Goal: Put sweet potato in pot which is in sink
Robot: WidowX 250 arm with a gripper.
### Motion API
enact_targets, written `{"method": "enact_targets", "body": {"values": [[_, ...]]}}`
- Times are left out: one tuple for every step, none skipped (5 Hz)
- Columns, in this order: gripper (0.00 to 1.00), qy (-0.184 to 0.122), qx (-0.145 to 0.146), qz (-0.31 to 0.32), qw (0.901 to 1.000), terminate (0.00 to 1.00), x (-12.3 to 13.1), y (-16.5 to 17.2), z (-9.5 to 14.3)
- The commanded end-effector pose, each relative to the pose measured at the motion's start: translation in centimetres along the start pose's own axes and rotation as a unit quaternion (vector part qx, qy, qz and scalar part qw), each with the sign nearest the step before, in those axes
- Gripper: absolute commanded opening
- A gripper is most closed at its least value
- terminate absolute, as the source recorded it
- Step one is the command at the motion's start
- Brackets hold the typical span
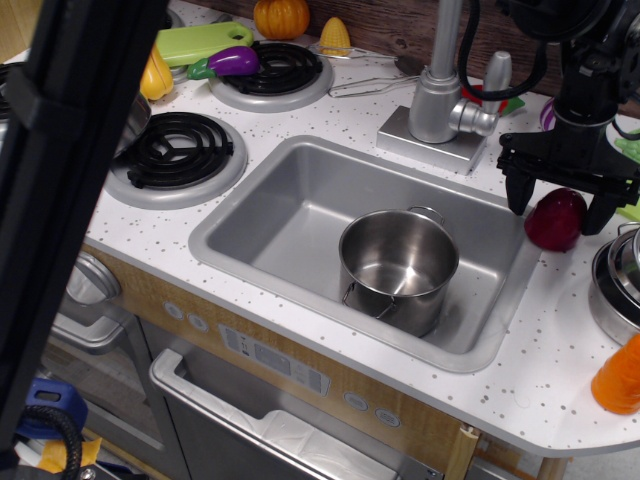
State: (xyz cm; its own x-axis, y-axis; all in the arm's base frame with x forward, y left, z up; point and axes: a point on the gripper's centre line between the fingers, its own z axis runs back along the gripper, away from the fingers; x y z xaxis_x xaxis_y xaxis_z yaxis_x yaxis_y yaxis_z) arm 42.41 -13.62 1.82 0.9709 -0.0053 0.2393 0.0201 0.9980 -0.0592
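The black gripper [559, 203] hangs over the right side of the counter with its two fingers spread wide apart, one on each side of the sweet potato [556, 219]. It is not grasping anything yet; the jaws are open and I cannot tell if either finger touches the toy. The sweet potato, dark red and glossy, lies on the white speckled countertop [330, 120], just beside the right rim of the sink [290, 215].

Inside the sink, toward its right front corner, stands the steel pot [398, 268], upright and empty as far as I can see. Behind the sink is the grey faucet [442, 95]. More to the left are two black coil burners, and on the far one rests a purple eggplant [233, 61].

I judge that the step in hand is the grasp: the fingers are positioned around the toy but not closed. The next move calls for closing them firmly on the smooth rounded body, which may slip, then lifting and carrying it left over the rim to above the pot.
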Motion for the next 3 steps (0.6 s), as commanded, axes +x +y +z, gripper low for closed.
{"method": "enact_targets", "body": {"values": [[1.0, -0.027, -0.01, 0.012, 0.9995, 0.0, 0.95, 0.53, 0.87], [0.0, -0.029, -0.009, 0.011, 0.9995, 0.0, 0.93, 0.51, 0.73], [0.0, -0.015, -0.019, 0.01, 0.9997, 0.0, 1.2, 1.02, 1.49]]}}
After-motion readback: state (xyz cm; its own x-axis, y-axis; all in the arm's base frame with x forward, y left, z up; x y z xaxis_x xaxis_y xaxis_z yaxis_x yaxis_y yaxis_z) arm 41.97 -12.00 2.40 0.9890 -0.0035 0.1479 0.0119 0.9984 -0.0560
